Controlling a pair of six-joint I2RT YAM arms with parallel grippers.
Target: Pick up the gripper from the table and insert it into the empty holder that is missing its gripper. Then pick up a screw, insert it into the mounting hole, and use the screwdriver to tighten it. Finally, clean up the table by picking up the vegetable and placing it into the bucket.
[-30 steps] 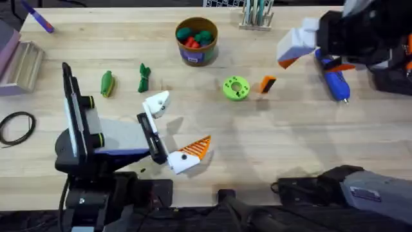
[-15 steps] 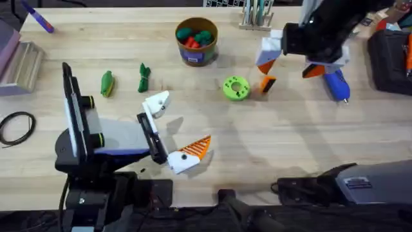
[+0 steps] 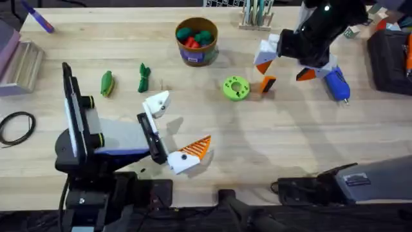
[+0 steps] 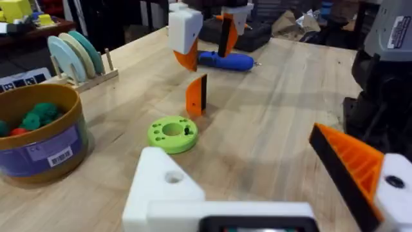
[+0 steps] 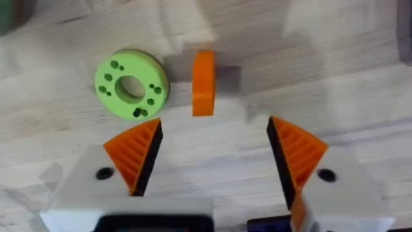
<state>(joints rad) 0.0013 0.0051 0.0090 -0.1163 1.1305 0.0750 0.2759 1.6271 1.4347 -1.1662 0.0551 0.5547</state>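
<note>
The small orange gripper point(image 3: 267, 84) point(image 4: 196, 95) point(image 5: 203, 82) stands on the table beside a green disc point(image 3: 235, 87) point(image 5: 131, 85). My right gripper point(image 3: 288, 64) point(image 5: 212, 138) hovers open just above it, slightly toward the screwdriver. The blue screwdriver point(image 3: 336, 84) point(image 4: 225, 60) lies to the right. My left gripper point(image 3: 174, 129) point(image 4: 241, 154) rests open near the front. Its empty white holder point(image 3: 156, 103) point(image 4: 170, 187) faces a block with an orange finger point(image 4: 351, 167). Green vegetables point(image 3: 107, 84) point(image 3: 143, 77) lie left of the bucket point(image 3: 196, 42) point(image 4: 38, 138). The screw stands in a hole of the green disc.
A purple marker point(image 3: 38, 18) lies at the back left, a black cable loop point(image 3: 16, 125) at the left edge. A rack point(image 3: 257, 16) stands at the back and a black case point(image 3: 389, 61) at the right. The bucket holds red and green pieces.
My right arm has swung left from over the screwdriver to above the loose orange gripper and turned. The left arm has not moved.
</note>
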